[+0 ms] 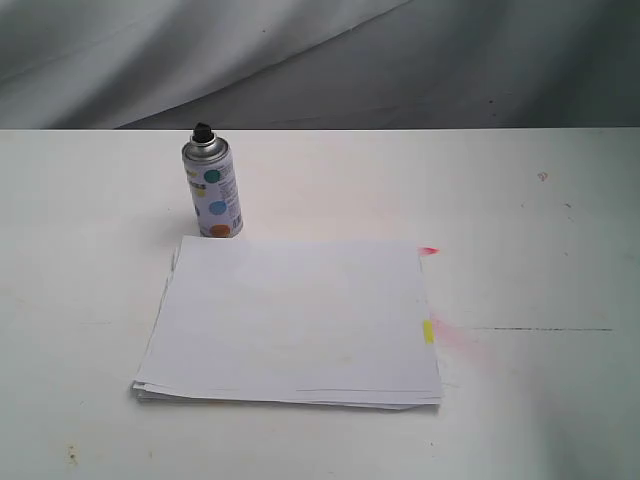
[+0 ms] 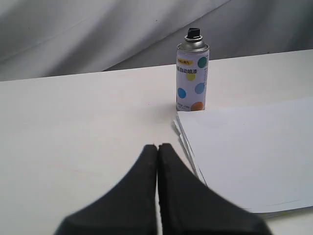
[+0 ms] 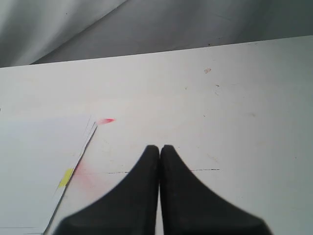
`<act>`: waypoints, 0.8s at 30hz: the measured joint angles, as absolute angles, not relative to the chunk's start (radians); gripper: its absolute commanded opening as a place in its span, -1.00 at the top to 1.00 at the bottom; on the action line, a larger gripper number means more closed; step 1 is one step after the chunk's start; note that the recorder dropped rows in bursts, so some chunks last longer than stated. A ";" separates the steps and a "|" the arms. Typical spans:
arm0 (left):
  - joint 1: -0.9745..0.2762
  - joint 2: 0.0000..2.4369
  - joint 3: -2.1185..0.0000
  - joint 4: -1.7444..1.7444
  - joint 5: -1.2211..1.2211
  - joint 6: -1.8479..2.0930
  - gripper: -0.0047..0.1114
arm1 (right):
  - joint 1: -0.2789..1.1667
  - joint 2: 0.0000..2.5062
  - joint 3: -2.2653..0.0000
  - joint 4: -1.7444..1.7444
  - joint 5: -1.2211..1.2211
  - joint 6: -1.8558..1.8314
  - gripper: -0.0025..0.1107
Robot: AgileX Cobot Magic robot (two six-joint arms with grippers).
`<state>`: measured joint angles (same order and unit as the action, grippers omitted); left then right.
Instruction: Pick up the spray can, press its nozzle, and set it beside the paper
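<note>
The spray can (image 1: 212, 188) stands upright on the white table, just behind the far left corner of the paper (image 1: 295, 322), its black nozzle (image 1: 203, 131) on top. The left wrist view shows the spray can (image 2: 192, 77) and nozzle (image 2: 193, 33) well ahead of my left gripper (image 2: 157, 147), which is shut and empty, close to the paper (image 2: 249, 152) edge. My right gripper (image 3: 160, 148) is shut and empty over bare table, to the right of the paper (image 3: 36, 166). Neither gripper appears in the exterior view.
A pink smear (image 1: 455, 335) and a thin dark line (image 1: 540, 329) mark the table (image 1: 540, 240) right of the paper. Small yellow (image 1: 428, 331) and pink (image 1: 428, 250) marks sit along the paper's right edge. Grey cloth (image 1: 300, 60) hangs behind the table.
</note>
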<state>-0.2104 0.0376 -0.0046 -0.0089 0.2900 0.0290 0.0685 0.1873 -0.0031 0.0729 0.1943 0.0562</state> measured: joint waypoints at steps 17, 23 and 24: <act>-0.210 0.038 -0.005 -0.009 0.268 0.014 0.89 | 0.068 0.187 -0.003 0.073 0.194 0.056 0.96; -0.210 0.038 -0.005 -0.009 0.030 -0.011 0.89 | 0.068 0.187 -0.003 0.073 0.194 0.056 0.96; -0.210 0.038 -0.005 -0.009 0.000 -0.012 0.89 | 0.068 0.187 -0.003 0.073 0.194 0.056 0.96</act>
<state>-0.2104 0.0376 -0.0046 -0.0089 0.0000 -0.0124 0.0685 0.1873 -0.0031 0.0729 0.1943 0.0562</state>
